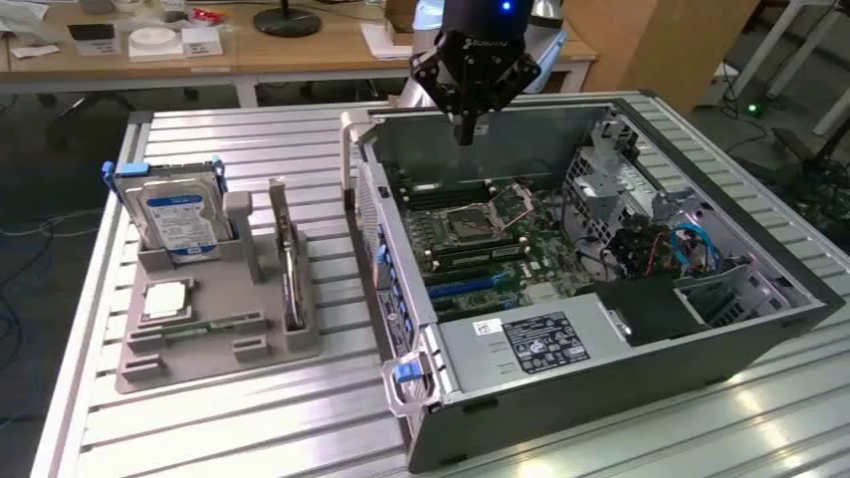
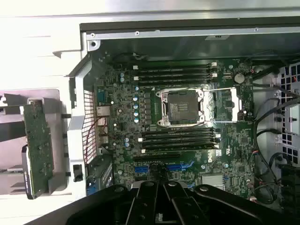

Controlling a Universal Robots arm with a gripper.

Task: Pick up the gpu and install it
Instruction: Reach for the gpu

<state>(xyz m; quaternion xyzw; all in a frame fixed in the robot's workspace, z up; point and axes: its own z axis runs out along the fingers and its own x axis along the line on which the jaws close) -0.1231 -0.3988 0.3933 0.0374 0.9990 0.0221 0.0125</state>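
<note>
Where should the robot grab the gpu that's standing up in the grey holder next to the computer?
Probably the top long edge of the gpu, coming straight down from above. It stands on edge in a slot of the grey holder, so the bottom is tucked in while the top sticks up free. It is thin and flat, so pinching its two broad faces should hold.

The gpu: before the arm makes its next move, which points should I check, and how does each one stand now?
1. gpu upright in the grey holder: ok.
2. Fingers open for a grasp: not ok, shut.
3. Fingers above the gpu: not ok, above the open case.
4. Blue slots on the motherboard free: ok.
5. Rear wall ready for the bracket: cannot tell.
</note>
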